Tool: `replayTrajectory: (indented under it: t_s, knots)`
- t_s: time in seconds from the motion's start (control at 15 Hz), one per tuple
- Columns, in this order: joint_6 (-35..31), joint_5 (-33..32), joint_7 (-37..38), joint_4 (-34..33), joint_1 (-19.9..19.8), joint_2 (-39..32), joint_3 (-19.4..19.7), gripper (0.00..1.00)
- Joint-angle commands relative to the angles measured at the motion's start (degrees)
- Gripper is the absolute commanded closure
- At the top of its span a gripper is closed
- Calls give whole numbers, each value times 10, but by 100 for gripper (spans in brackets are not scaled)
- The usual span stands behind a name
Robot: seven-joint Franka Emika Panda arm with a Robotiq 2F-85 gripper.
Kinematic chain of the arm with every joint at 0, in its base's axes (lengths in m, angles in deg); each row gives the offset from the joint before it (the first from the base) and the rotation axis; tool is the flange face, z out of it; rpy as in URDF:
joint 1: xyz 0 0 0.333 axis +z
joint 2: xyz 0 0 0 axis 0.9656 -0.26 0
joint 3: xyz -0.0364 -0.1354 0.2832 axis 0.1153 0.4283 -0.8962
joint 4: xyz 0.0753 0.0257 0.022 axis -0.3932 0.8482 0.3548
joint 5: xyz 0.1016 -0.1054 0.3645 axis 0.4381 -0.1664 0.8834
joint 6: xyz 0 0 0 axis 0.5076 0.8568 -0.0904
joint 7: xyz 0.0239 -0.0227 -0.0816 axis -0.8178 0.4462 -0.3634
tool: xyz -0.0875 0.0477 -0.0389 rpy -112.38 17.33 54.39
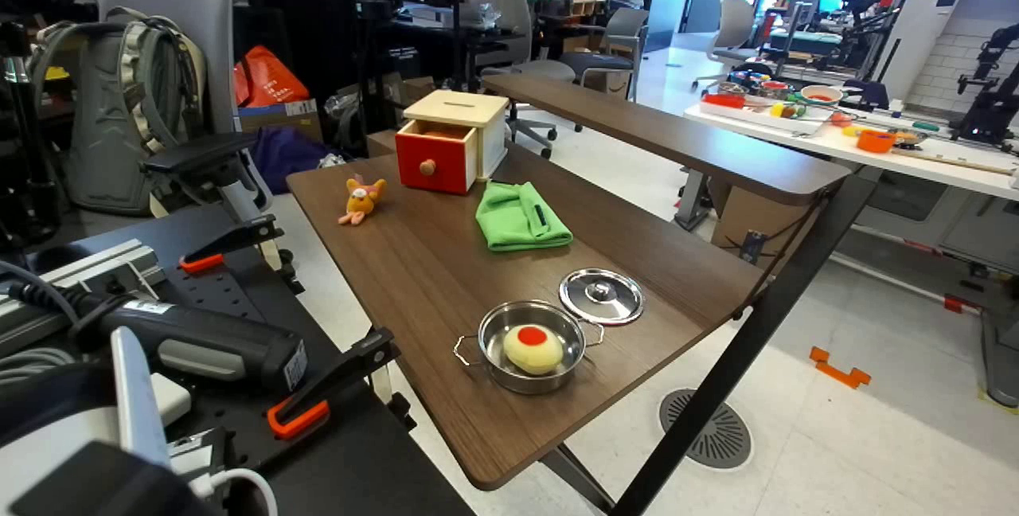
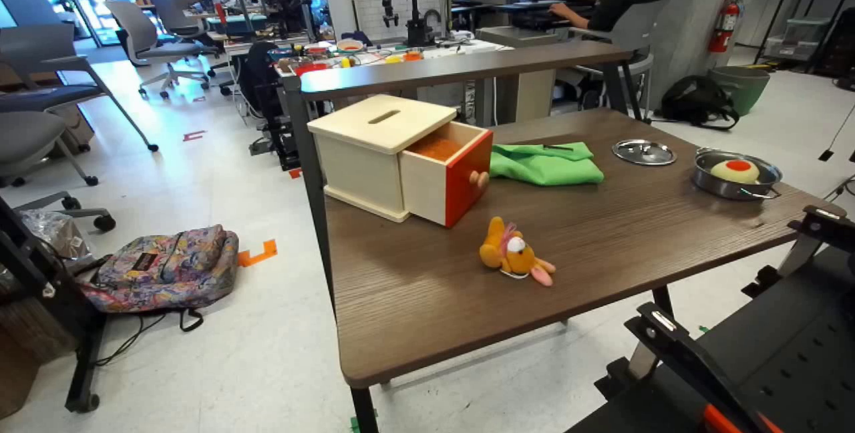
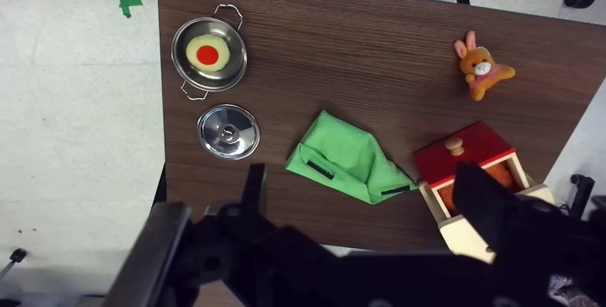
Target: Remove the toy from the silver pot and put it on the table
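Note:
The toy is roundish and pale yellow with a red-orange top. It lies inside the silver pot and shows in both exterior views (image 1: 532,358) (image 2: 729,173) and in the wrist view (image 3: 215,63). The silver pot, with thin wire side handles, stands near one end of the dark brown table in both exterior views (image 1: 529,385) (image 2: 725,189) and at the upper left of the wrist view (image 3: 237,56). The table (image 1: 430,277) also shows in the wrist view (image 3: 355,51). My gripper (image 3: 361,166) is open and empty, high above the table. It is out of both exterior views.
A silver lid (image 3: 228,131) lies beside the pot. A folded green cloth (image 3: 341,150) lies mid-table. A wooden box with a red drawer pulled out (image 1: 436,159) and an orange toy figure (image 2: 514,252) stand toward the far end. A raised brown shelf (image 1: 661,130) runs along one side.

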Motion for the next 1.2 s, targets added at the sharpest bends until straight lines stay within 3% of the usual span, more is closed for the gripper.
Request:
replayTrajectory:
  t_s: [0.0,1.13]
  knots:
    - [-16,-15,8,-2,-3,-25,-8,0]
    - [-240,3,-28,-35,-51,-336,43,0]
